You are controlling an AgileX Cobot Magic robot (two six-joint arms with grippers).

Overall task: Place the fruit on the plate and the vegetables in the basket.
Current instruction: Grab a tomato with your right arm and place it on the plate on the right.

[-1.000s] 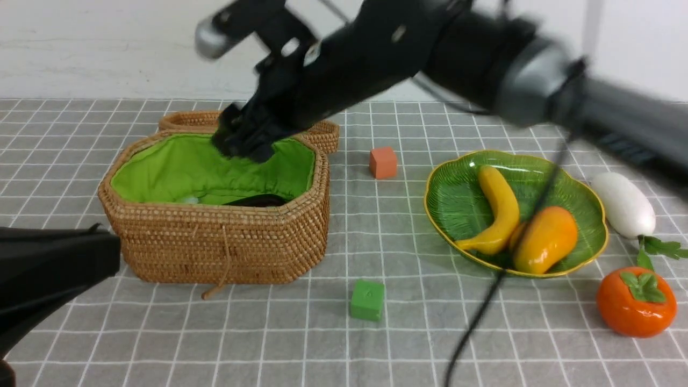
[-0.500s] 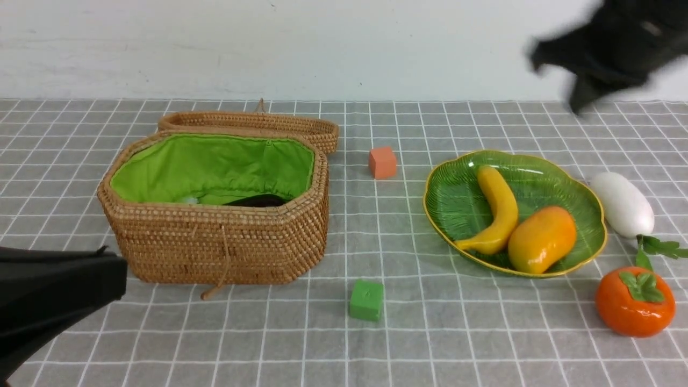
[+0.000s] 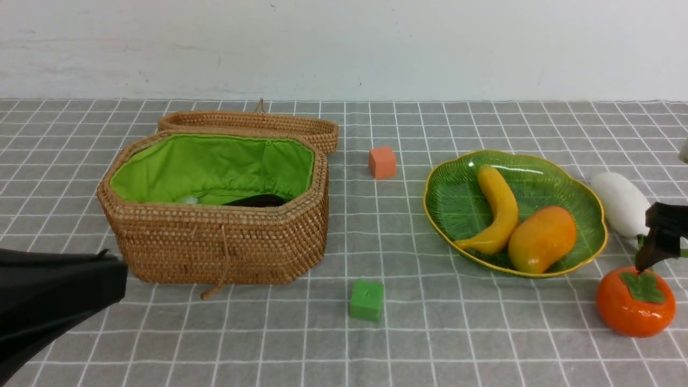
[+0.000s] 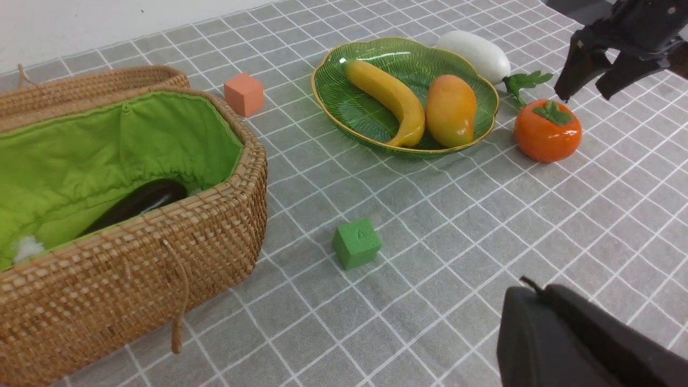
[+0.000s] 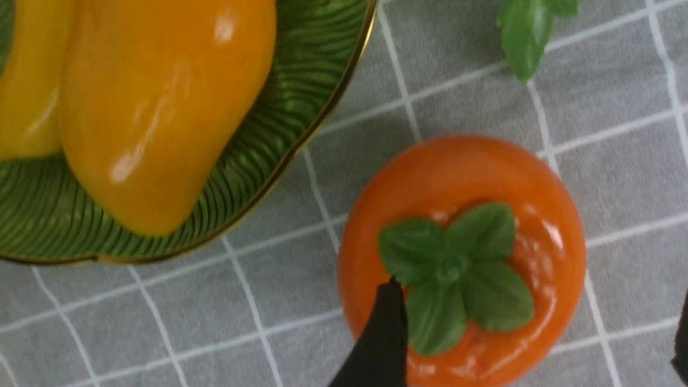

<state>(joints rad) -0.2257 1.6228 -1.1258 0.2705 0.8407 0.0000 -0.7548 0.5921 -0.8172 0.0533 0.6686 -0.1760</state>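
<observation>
The banana and mango lie on the green leaf plate. The persimmon sits on the cloth just beyond the plate's near right rim, and the white radish lies beyond the plate's far right rim. My right gripper hangs open just above the persimmon, one finger over its leafy cap. The dark eggplant lies in the wicker basket. I cannot make out the gourd. My left gripper is shut and empty, held high at the near left.
An orange cube sits between basket and plate. A green cube sits nearer, in front of them. The basket's lid lies open behind it. Something small and pale shows beside the eggplant.
My right arm has swung from over the basket across to the right and come down over the persimmon. The left arm has barely moved.
</observation>
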